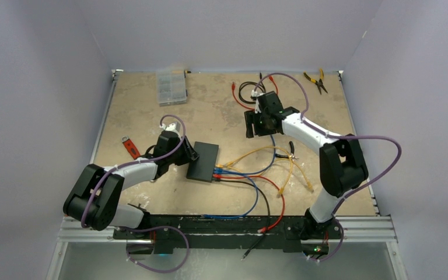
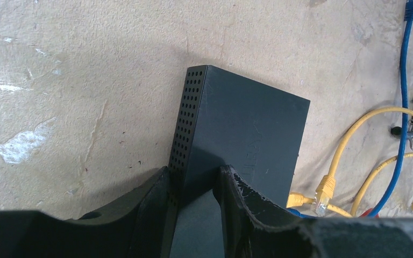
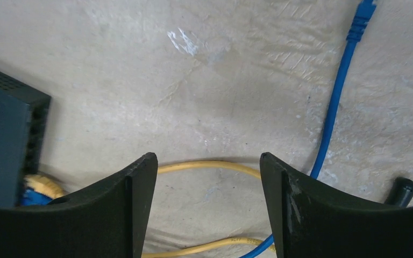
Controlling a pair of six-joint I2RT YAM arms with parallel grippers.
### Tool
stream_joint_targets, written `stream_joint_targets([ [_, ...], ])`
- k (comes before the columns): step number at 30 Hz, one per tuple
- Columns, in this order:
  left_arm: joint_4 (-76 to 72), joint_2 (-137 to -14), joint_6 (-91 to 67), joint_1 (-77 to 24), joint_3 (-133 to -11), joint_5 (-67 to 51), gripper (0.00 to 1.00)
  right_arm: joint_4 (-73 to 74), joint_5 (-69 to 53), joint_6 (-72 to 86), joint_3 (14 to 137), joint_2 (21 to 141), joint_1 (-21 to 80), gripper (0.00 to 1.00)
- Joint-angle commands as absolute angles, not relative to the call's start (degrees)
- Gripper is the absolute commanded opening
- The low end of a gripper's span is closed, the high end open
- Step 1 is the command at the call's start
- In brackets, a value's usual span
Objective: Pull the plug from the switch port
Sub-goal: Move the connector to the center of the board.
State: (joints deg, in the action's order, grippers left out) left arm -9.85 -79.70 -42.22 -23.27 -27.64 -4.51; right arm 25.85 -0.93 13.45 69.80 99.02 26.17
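The black switch (image 1: pixel 204 161) lies flat at mid-table. My left gripper (image 1: pixel 189 154) is shut on its left end. In the left wrist view one finger (image 2: pixel 150 207) presses the perforated side and the other (image 2: pixel 244 201) the top of the switch (image 2: pixel 247 123). Yellow, blue, red and black cables leave the ports at its right end (image 1: pixel 219 172). A blue cable's plug (image 3: pixel 363 13) lies loose on the table, in no port. My right gripper (image 3: pixel 207 161) hangs open over bare table and a yellow cable (image 3: pixel 209 164), right of the switch (image 3: pixel 0 145), holding nothing.
A clear compartment box (image 1: pixel 171 87) stands at the back left, yellow-handled pliers (image 1: pixel 316 81) at the back right, red and black leads (image 1: pixel 246 93) behind the right gripper. A red-handled tool (image 1: pixel 130 146) lies behind the left arm. Loose cables loop toward the front edge.
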Motion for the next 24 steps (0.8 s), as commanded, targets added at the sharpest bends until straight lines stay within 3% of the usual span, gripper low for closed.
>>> stream_joint_targets([
  [1,-1.32,-82.65,-39.38,-23.73,-24.92,-3.96,0.36,27.89,6.60,12.78,69.67,100.75,30.17,0.76],
  [8,-1.40,-82.66,-39.40,-23.73,-24.55,-3.94,0.36,29.52,12.57,11.34,71.30,104.82,37.10,0.90],
  [24,-1.75,-82.71,-39.29,-23.73,-24.41,-4.01,0.37,32.48,14.43,13.26,68.81,100.01,37.97,0.94],
])
